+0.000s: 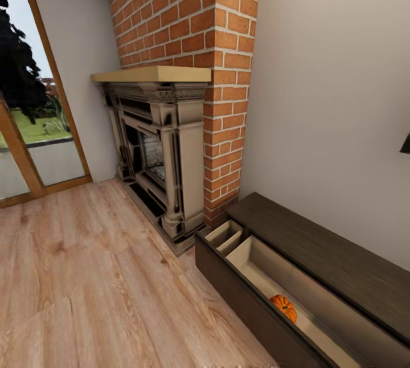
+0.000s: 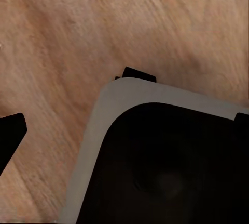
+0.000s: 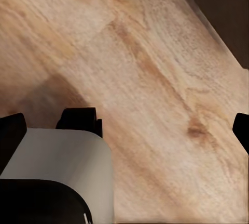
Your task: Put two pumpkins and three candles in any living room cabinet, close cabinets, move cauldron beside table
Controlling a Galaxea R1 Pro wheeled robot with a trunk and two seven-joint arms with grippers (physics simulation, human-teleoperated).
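Note:
The cabinet (image 1: 319,245), a long low dark brown unit, stands along the right wall with one wide drawer pulled open, its inside light beige. One orange ribbed pumpkin (image 1: 284,306) lies in the larger compartment of the open drawer (image 1: 259,268). The smaller compartment (image 1: 225,236) beside it looks empty. In the left wrist view my left gripper (image 2: 124,128) is open over the wooden floor and my own base, nothing between its fingertips (image 2: 9,136). My right gripper (image 3: 124,128) is open too, above bare floor, with the cabinet's dark edge (image 3: 228,5) nearby. Candles and cauldron are out of view.
A grey stone fireplace (image 1: 159,151) with a beige mantel sits under a red brick chimney (image 1: 193,15), left of the cabinet. A glass door with a wooden frame (image 1: 34,129) is at the far left. Light wood floor (image 1: 97,277) spreads in front.

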